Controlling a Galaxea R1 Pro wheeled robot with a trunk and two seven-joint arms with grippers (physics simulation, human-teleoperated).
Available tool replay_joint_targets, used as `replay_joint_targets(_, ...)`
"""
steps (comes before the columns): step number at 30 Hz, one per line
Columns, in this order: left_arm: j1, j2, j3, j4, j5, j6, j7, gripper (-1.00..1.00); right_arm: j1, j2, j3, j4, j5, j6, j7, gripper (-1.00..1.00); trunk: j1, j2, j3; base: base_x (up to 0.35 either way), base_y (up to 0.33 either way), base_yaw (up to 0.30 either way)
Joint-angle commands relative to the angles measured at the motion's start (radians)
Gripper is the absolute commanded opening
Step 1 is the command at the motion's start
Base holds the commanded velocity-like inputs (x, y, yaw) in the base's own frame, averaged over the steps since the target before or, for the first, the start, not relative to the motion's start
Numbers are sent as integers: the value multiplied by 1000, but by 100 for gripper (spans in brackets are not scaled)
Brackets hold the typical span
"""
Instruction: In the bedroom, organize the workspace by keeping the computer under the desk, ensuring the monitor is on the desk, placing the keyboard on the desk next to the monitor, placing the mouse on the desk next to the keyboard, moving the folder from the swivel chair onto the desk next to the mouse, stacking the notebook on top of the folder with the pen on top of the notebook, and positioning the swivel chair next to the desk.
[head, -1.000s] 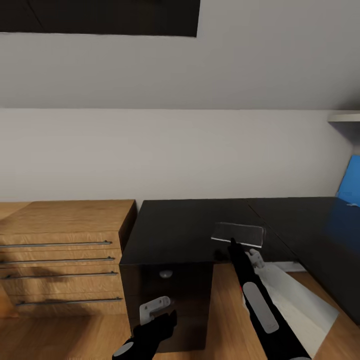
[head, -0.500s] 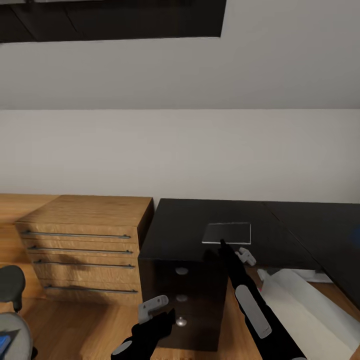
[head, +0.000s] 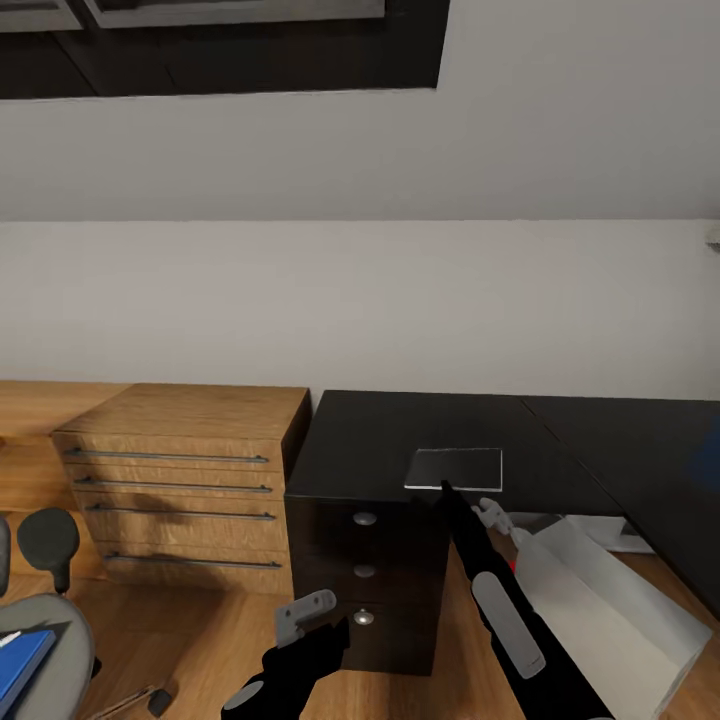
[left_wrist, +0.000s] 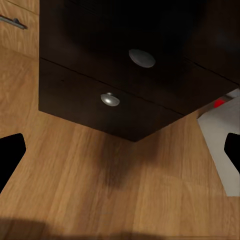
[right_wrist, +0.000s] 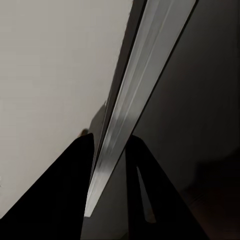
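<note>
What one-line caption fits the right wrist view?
Right hand shut on the thin black notebook, seen edge-on beside the black desk.

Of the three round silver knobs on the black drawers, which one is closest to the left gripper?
The lowest knob, on the bottom drawer of the desk; it sits just right of the left gripper, while the other two are higher up.

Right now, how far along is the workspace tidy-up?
Looks done: the computer appears to sit under the desk. In hand: the right gripper is shut on the notebook above the desktop. Left: the folder lies on the swivel chair, so stacking hasn't begun; the left gripper is open.
</note>
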Motion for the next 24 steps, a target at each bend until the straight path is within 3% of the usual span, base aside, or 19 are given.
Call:
replay_joint_targets(1,-1,1,-1,-1,2,5,6,100,4,0,2,-1,-13,-6,8,-100,0,-1,-1,-7,0,0)
replay_joint_targets(7,-1,1,-1,-1,2,5,6,100,22,-7,-3,-4,-40,-7,30,-100,0,-1,-1,-2,0,0)
replay_joint_targets(11,-1,1,-1,-1,2,5,6,100,26,-54,-7,-4,-89,-6,44,-100,0,-1,-1,-3,0,0)
replay_joint_targets(14,-1,1,-1,-1,2,5,6,100,27,-97,-8,-2,-164,-3,103,-100,0,-1,-1,-122,0,0)
replay_joint_targets(15,-1,1,-1,-1,2,5,6,100,27,-119,-8,-1,-216,17,151,-100,0,-1,-1,-72,0,0)
replay_joint_targets(16,-1,1,-1,-1,2,5,6,100,27,-124,-8,-1,-227,37,168,-100,0,-1,-1,-46,0,0)
replay_joint_targets(24,-1,1,-1,-1,2,5,6,100,27,-135,-9,25,-244,124,286,-100,0,-1,-1,-13,0,0)
